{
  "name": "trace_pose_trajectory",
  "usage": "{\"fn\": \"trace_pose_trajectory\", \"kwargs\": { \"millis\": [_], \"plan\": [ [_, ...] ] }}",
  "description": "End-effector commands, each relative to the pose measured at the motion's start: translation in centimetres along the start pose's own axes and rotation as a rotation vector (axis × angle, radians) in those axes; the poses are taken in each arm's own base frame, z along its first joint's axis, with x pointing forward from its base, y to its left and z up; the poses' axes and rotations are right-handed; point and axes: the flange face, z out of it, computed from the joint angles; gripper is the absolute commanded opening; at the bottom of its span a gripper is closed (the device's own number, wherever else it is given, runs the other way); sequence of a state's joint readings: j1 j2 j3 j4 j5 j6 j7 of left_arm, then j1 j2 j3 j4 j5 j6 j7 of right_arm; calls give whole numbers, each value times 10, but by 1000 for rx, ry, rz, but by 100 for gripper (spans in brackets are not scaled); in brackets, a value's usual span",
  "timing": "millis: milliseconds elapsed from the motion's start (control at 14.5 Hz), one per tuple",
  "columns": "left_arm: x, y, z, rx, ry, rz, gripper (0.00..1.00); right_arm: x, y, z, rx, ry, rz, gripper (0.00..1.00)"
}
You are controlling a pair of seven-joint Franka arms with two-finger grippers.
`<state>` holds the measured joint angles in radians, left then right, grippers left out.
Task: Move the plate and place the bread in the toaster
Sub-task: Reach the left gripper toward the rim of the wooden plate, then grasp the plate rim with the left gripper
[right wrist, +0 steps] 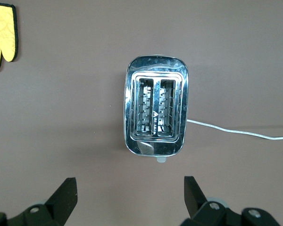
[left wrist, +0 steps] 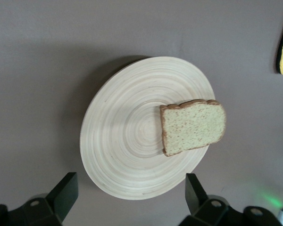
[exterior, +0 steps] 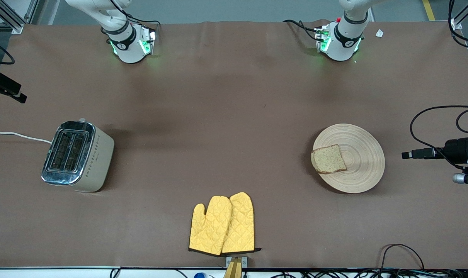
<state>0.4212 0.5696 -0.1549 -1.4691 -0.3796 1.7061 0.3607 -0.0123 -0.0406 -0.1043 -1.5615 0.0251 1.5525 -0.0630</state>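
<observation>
The round light wooden plate (exterior: 357, 170) lies toward the left arm's end of the table, with the slice of brown bread (exterior: 328, 159) on its rim on the side facing the toaster. The cream toaster (exterior: 77, 154) with a chrome top stands toward the right arm's end, both slots empty. My left gripper (left wrist: 131, 184) hangs open high over the edge of the plate (left wrist: 127, 136), apart from the bread (left wrist: 193, 126). My right gripper (right wrist: 129, 184) hangs open high over the toaster. Both hands show in the front view.
A pair of yellow oven mitts (exterior: 223, 224) lies near the table's front edge, between toaster and plate. The toaster's white cord (exterior: 13, 134) runs off the table's end. In the front view my left gripper shows past the plate at the left arm's end.
</observation>
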Motion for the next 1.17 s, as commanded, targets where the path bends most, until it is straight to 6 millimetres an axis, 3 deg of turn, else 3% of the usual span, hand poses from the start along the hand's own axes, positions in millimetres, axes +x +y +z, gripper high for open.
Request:
{"fn": "trace_pose_trajectory", "kwargs": {
  "millis": [0,138,344,413,619,757,1101],
  "plan": [
    [7,-47,32,-121,1,76,100,0,1,-1,2,-5,11,100],
    [6,-82,59,-180,-4,136,100,0,1,-1,1,-4,11,100],
    [5,-111,92,-258,0,188,100,0,1,-2,1,-4,9,100],
    [4,-119,103,-276,1,229,96,-1,1,-1,3,-13,11,100],
    [2,-134,125,-313,-2,267,85,-1,1,0,3,-18,11,100],
    [0,-142,135,-346,8,253,69,-1,1,0,3,-18,11,100],
    [0,-144,142,-380,17,248,47,-2,1,-1,3,-16,11,100]
  ]
}}
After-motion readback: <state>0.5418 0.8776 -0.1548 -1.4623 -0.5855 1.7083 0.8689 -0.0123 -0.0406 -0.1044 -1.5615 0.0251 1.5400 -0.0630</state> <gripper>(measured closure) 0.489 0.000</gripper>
